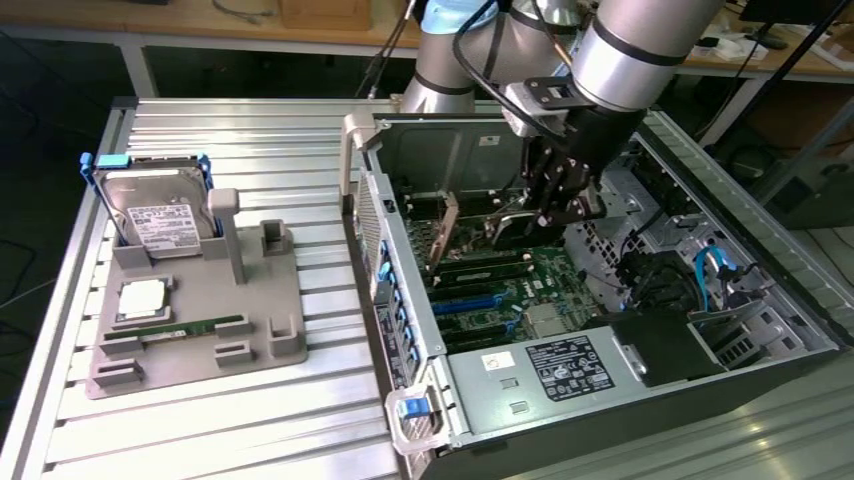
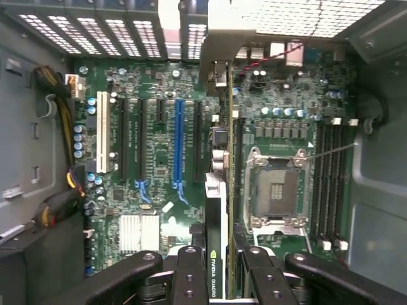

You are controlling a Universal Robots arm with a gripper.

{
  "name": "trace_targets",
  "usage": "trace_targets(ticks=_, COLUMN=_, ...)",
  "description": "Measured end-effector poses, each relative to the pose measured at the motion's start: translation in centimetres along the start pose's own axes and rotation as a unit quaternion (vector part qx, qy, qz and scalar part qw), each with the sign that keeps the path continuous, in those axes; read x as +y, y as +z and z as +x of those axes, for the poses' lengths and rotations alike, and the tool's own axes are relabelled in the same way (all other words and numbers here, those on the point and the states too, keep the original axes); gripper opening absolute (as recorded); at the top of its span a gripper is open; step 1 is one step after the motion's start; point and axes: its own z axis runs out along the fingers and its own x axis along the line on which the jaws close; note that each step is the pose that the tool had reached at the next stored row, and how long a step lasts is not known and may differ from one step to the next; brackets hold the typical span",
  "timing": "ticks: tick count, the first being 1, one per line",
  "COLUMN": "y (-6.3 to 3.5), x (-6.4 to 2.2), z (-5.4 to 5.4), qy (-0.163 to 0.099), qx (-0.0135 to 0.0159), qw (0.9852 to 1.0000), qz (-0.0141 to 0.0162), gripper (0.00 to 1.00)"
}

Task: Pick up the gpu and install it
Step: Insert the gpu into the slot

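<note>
My gripper (image 1: 558, 205) is down inside the open computer case (image 1: 400, 330) and is shut on the gpu (image 1: 507, 228). In the wrist view the gpu (image 2: 216, 210) shows edge-on between my fingers (image 2: 189, 276), with an NVIDIA Quadro label on its top edge. Its silver bracket (image 2: 219, 44) points toward the case's slotted rear wall. The card hangs just above the motherboard (image 2: 152, 190), lined up with a dark slot between the blue slot (image 2: 179, 140) and the CPU socket (image 2: 276, 187). Whether its edge touches that slot is hidden.
A grey fixture (image 1: 200, 330) on the slatted table at the exterior view's left holds a silver hard drive (image 1: 158, 215), a CPU chip (image 1: 144, 298) and a green memory stick (image 1: 187, 327). Cables (image 2: 60, 101) and case walls crowd the motherboard's edges.
</note>
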Motion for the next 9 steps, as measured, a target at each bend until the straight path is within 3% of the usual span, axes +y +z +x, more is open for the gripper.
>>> trace_targets(ticks=4, y=0.43, x=0.14, z=1.1, qy=0.000, qx=-0.0001, qw=1.0000, qz=0.0001, gripper=0.27)
trace_targets(ticks=9, y=1.37, x=1.97, z=1.1, qy=0.000, qx=0.0000, qw=1.0000, qz=0.0000, gripper=0.27)
